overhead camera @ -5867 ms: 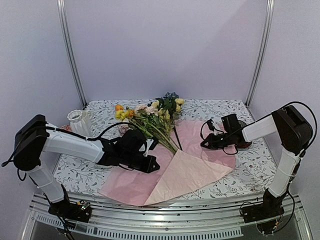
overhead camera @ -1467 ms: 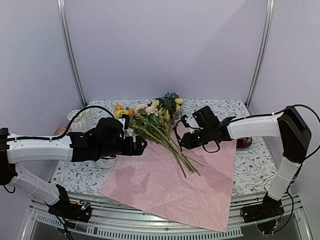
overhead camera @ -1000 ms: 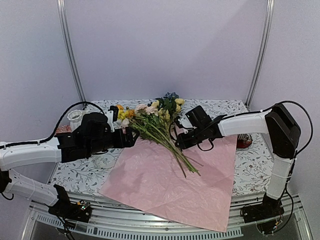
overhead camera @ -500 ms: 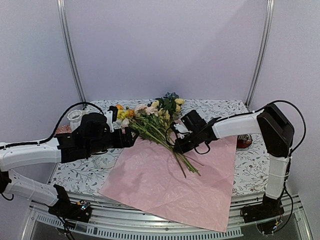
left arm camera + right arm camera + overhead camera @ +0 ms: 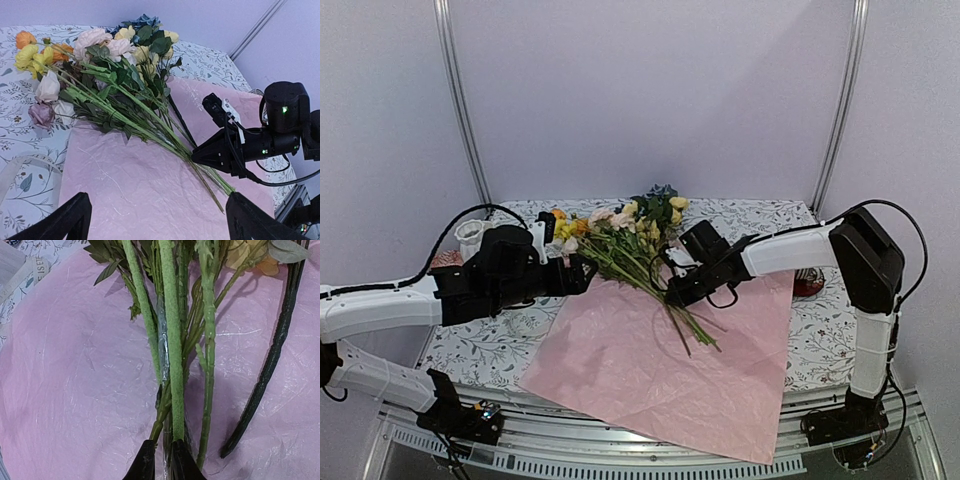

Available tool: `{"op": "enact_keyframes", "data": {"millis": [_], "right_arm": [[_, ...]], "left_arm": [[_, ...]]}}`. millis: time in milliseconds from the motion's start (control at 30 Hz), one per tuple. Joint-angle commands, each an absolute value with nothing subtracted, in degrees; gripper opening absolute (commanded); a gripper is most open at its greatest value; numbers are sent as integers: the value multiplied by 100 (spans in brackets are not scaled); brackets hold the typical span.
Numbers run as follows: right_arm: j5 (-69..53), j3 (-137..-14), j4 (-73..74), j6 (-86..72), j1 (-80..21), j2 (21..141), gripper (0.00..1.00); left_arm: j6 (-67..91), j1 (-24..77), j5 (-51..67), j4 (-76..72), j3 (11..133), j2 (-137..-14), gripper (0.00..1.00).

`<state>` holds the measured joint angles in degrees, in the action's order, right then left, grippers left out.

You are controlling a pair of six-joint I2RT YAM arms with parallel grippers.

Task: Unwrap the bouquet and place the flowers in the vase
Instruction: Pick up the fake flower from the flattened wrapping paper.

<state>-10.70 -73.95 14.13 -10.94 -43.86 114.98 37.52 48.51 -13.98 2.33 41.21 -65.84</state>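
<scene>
**A:** What is lying where?

**B:** The patterned worktop [image 5: 760, 215] is carrying the pink wrapping paper [image 5: 650, 370], which is lying spread flat. The flowers [image 5: 620, 245] are lying across the paper's far edge. Their heads are hanging off it onto the worktop and their stem ends are resting on it. The vase [image 5: 472, 235] is standing well off the paper's far left corner, partly hidden by the left arm.

**A:** And the hands?

**B:** The right hand [image 5: 162, 462] is clenching on a few green stems [image 5: 172, 340] over the paper, low down near their cut ends. The left hand [image 5: 159, 210] is gaping wide and grasping nothing, hovering over the paper's left edge beside the blooms.

**A:** So how should the lift be going?

**B:** I'm judging that the pinch is taking only part of the bundle, so loose stems may be slipping out. It should be raising them slowly with the heads trailing, while the left hand is coming in under the blooms to gather them, before heading for the vase's mouth.
</scene>
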Motion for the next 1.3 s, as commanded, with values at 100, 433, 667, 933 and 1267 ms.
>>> {"op": "enact_keyframes", "data": {"millis": [100,433,667,933,1267], "right_arm": [[-814,-7518,1635,-1013,-4441,11786,16],[-597,-7518,1699,-1004,-4439,11530,17],[-649,-7454,1662,-1002,-4441,11188,16],[-477,-7444,1721,-973,-4439,11107,16],[-509,-7480,1720,-976,-4440,11446,15]], "left_arm": [[3676,4760,-1336,211,4069,-6470,96],[3663,4747,-1340,227,4078,-6461,96],[3658,4744,-1364,235,4069,-6464,96],[3666,4738,-1365,226,4054,-6462,96],[3687,4741,-1347,244,4034,-6434,96]]}}
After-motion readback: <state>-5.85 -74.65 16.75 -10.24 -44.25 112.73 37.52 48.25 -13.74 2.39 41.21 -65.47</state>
